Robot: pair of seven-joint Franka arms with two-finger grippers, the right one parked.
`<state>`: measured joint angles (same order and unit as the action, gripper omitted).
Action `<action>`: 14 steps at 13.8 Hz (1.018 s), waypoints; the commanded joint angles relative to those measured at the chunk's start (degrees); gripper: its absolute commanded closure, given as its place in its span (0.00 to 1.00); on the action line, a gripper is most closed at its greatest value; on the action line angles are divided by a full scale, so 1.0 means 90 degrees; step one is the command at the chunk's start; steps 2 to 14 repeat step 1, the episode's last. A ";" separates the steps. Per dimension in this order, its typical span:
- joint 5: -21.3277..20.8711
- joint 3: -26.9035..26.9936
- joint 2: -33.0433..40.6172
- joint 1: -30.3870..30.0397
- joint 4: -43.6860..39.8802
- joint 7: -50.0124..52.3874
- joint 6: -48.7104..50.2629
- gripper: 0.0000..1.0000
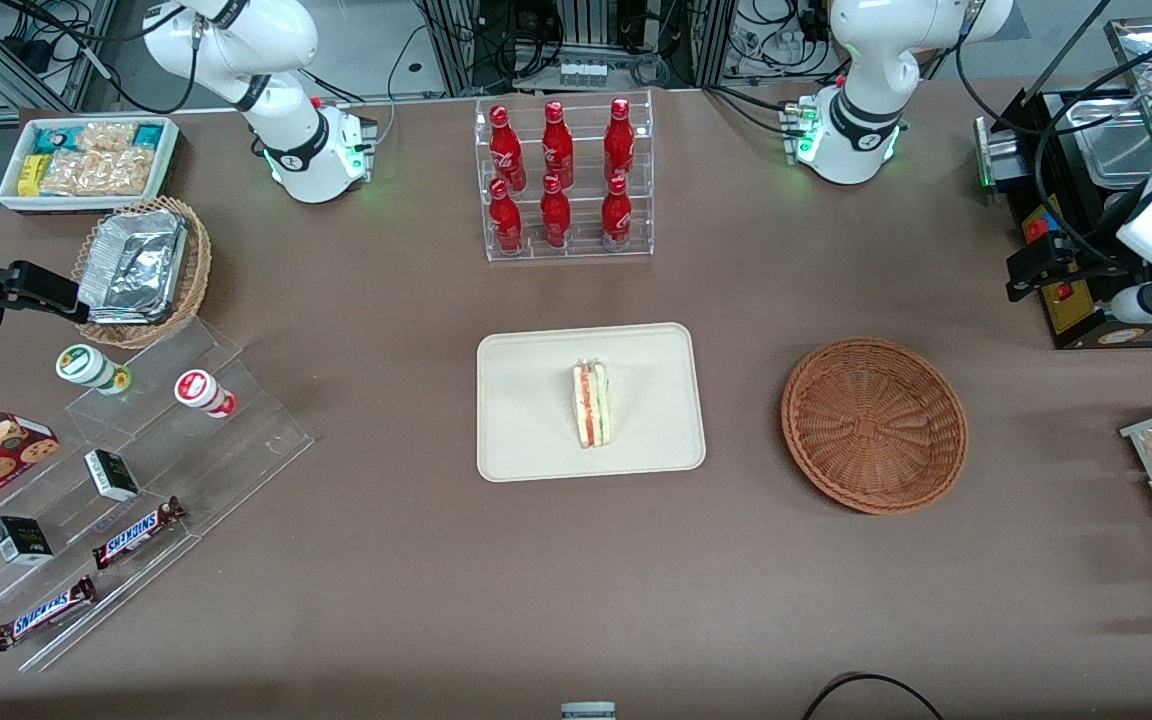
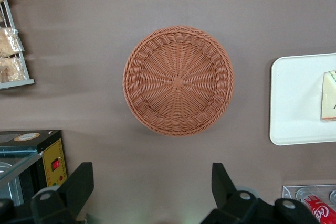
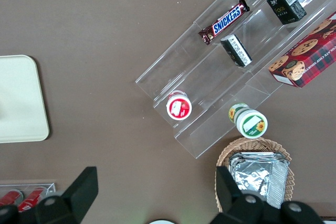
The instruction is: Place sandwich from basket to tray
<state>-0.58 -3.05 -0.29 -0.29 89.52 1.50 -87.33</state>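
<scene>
Snickers bar nearest the front camera, lying on the lowest step of a clear acrylic riser toward the parked arm's end of the brown table. Cream-beige tray at mid-table, flat, long side running across the front view. Sandwich on the tray, near its centre, lying with the red-orange and green filling layers showing; also seen at the tray's edge in the left wrist view, partly cut off. Reddish-brown woven basket beside the tray, toward the working arm's end, well apart from both tray and sandwich. Six red bottles in a clear rack, farther from the front camera than the tray. Gripper raised above the table near the basket, released, black fingers spread wide with bare tabletop showing between them, touching neither basket nor tray.
</scene>
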 commanded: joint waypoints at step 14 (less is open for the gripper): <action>0.0074 0.0123 0.0111 -0.0017 -0.0044 -0.0098 0.0182 0.00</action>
